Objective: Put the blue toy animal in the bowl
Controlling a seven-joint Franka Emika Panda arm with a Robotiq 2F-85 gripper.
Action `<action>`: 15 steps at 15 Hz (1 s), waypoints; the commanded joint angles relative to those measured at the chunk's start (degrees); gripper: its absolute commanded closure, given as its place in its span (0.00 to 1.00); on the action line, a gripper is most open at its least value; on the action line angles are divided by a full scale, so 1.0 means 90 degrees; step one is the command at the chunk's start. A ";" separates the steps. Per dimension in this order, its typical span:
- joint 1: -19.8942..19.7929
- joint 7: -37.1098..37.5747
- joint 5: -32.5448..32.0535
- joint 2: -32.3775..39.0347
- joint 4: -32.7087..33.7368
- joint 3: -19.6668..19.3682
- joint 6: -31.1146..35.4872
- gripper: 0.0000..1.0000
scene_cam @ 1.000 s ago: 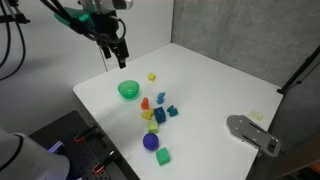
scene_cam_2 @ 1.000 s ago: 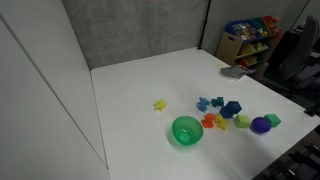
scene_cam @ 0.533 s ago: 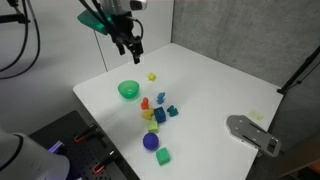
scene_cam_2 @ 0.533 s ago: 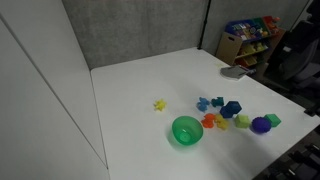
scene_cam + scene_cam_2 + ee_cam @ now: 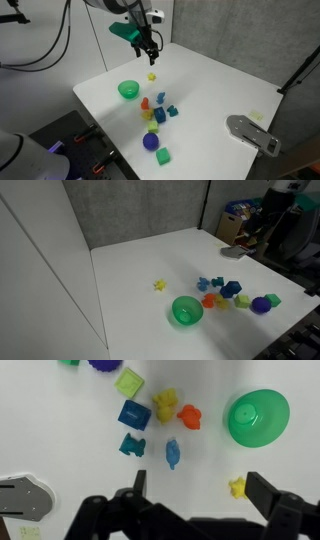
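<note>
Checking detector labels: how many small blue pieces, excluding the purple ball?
3, clustered in the wrist view: a dark blue cube, a blue figure below it, a lighter blue figure nearer the green bowl. None seem hidden.

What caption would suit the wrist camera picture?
Open end effector hovering above a green bowl and coloured toys on a white table.

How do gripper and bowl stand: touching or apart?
Apart. The wrist view shows bare table between the gripper and the bowl. An exterior view shows the gripper in the air.
</note>
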 commanded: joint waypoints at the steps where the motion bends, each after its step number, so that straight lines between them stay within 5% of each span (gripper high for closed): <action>1: -0.0016 0.0266 0.0007 0.1165 0.0876 0.0017 0.0081 0.00; 15: 0.0474 0.1477 -0.0366 0.4733 0.2944 -0.0367 0.1120 0.00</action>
